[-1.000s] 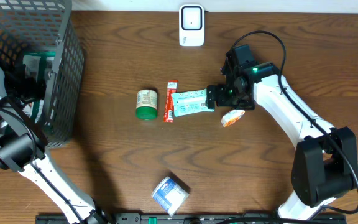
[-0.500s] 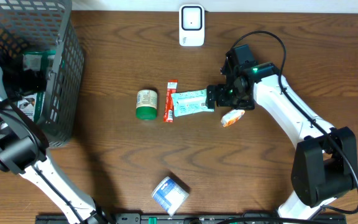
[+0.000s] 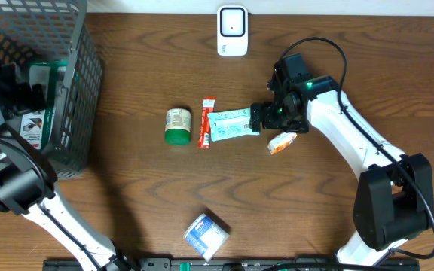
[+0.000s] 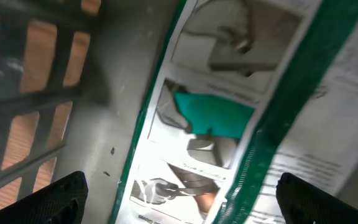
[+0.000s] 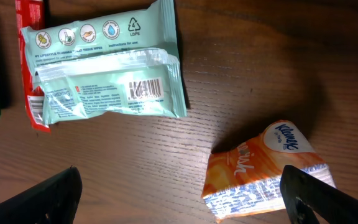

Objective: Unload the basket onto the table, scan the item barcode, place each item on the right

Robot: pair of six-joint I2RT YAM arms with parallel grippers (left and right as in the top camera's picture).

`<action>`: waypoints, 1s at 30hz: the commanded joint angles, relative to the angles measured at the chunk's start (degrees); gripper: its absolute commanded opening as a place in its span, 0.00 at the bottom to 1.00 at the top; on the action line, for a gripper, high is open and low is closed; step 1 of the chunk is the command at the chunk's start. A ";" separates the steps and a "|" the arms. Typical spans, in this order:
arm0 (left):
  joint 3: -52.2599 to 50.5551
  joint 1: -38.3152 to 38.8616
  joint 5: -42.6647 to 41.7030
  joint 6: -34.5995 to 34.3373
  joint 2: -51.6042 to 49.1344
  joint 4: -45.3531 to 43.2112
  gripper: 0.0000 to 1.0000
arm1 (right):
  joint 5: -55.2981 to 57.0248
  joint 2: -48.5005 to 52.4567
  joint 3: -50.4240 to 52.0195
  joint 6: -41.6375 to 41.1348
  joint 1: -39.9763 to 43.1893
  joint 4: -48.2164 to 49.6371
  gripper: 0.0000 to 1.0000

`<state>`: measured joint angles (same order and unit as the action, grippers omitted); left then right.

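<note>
A white scanner [image 3: 232, 31] stands at the table's far edge. My right gripper [image 3: 258, 117] hangs open by the right end of a teal wipes pack [image 3: 228, 123]. An orange tissue pack [image 3: 281, 142] lies just in front of that gripper. In the right wrist view the wipes pack [image 5: 104, 68] shows a barcode [image 5: 146, 89], and the open gripper [image 5: 185, 199] has the tissue pack [image 5: 266, 168] beside its right finger [image 5: 322, 199]. My left gripper [image 3: 30, 94] is inside the mesh basket [image 3: 77, 113]. It [image 4: 179, 199] is open over a green-and-white package [image 4: 229, 118].
A green-lidded jar [image 3: 177, 126] and a red stick pack [image 3: 206, 123] lie left of the wipes pack. A blue-and-white packet [image 3: 206, 233] sits near the front edge. The tall basket fills the left side.
My left arm has shifted slightly inside the basket, uncovering more of a white package. The right arm and the items on the table have not moved.
</note>
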<state>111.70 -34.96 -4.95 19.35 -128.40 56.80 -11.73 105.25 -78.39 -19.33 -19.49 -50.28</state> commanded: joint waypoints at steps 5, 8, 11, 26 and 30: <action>-7.15 -0.50 -2.12 0.98 -0.33 -3.13 0.98 | 0.52 -0.76 -0.55 -0.79 -0.48 -0.04 0.99; -8.63 -0.48 -6.99 1.42 -0.33 -3.30 0.98 | 0.52 -0.76 -0.55 -0.79 -0.48 -0.04 0.99; -8.61 -0.48 -12.68 1.44 -0.28 -3.17 0.99 | 0.52 -0.76 -0.55 -0.79 -0.48 -0.04 0.99; -6.67 -0.50 -14.12 1.36 1.05 -3.19 0.08 | 0.52 -0.76 -0.55 -0.79 -0.48 -0.04 0.99; -6.64 -0.50 -14.10 1.38 3.34 -3.43 0.07 | 0.52 -0.76 -0.55 -0.79 -0.48 -0.04 0.99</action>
<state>104.05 -35.53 -18.13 20.84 -128.20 53.52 -11.73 105.25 -78.39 -19.33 -19.49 -50.30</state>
